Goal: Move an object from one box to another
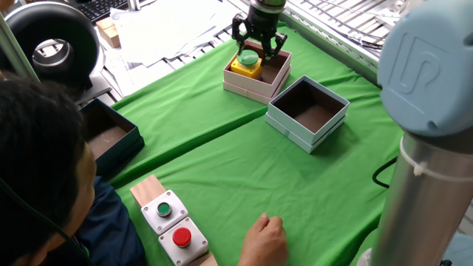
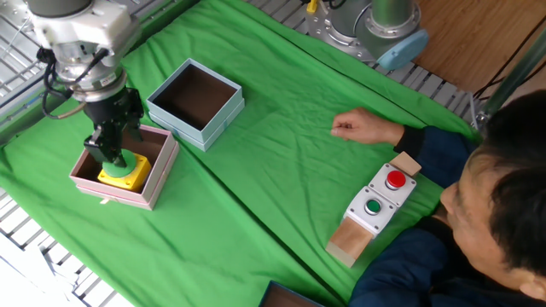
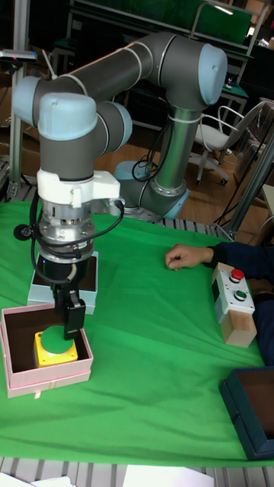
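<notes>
Partly hidden behind fingers (image 3: 74,323), yellow button (image 3: 55,344) sits inside pinkish-white box (image 3: 46,374).

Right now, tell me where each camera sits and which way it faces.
One fixed view: high behind the person's shoulder, facing the pinkish-white box across the table; grey arm link at right.
The other fixed view: high on the opposite side, looking down; hand over the yellow button.
Tall fixed view: high above the table edge, facing the whole arm.
All share the pinkish-white box and blue-grey box.
</notes>
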### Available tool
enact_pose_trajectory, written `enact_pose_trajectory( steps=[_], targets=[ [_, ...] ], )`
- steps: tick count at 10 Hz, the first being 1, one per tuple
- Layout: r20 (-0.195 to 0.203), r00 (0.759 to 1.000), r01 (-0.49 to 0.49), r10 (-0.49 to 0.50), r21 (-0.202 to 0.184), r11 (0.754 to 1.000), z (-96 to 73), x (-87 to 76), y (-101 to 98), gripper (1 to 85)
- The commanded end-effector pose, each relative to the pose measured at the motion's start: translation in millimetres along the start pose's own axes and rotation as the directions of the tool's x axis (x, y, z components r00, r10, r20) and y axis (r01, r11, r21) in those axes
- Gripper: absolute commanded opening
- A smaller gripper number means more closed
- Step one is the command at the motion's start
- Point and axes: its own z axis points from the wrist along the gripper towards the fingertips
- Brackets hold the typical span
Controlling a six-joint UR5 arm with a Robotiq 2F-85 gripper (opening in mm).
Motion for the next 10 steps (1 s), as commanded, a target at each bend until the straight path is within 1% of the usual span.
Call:
enact_pose_trajectory(
  steps=[1, 2, 3, 4, 5, 6, 7, 8, 9, 10],
  targets=[
    [-0.02, 0.967, -0.255, 0.255, -0.014, 0.967, -25.6, -3.7, 15.1, 33.7],
    [-0.025, 0.933, -0.36, 0.36, -0.005, 0.933, -35.3, -6.8, 17.8, 22.7],
    [-0.043, 0.893, -0.449, 0.448, 0.007, 0.894, -43.5, -5.6, 21.1, 6.3],
    [-0.058, 0.832, -0.552, 0.552, 0.006, 0.834, -50.4, -6.9, 29.0, 1.0],
    [-0.067, 0.75, -0.657, 0.658, 0.034, 0.753, -56.4, -4.7, 31.6, 1.0],
    [-0.057, 0.649, -0.757, 0.758, 0.049, 0.652, -61.2, -6.9, 34.5, 1.0],
    [-0.055, 0.565, -0.821, 0.823, 0.061, 0.567, -64.4, -7.2, 37.4, 1.0],
    [-0.047, 0.439, -0.896, 0.897, 0.046, 0.441, -66.0, -16.1, 42.7, 1.0],
    [-0.049, 0.323, -0.946, 0.945, 0.02, 0.324, -66.1, -25.6, 47.7, 1.0],
    [-0.056, 0.26, -0.965, 0.964, 0.028, 0.262, -66.1, -23.7, 49.7, 1.0]
  ],
)
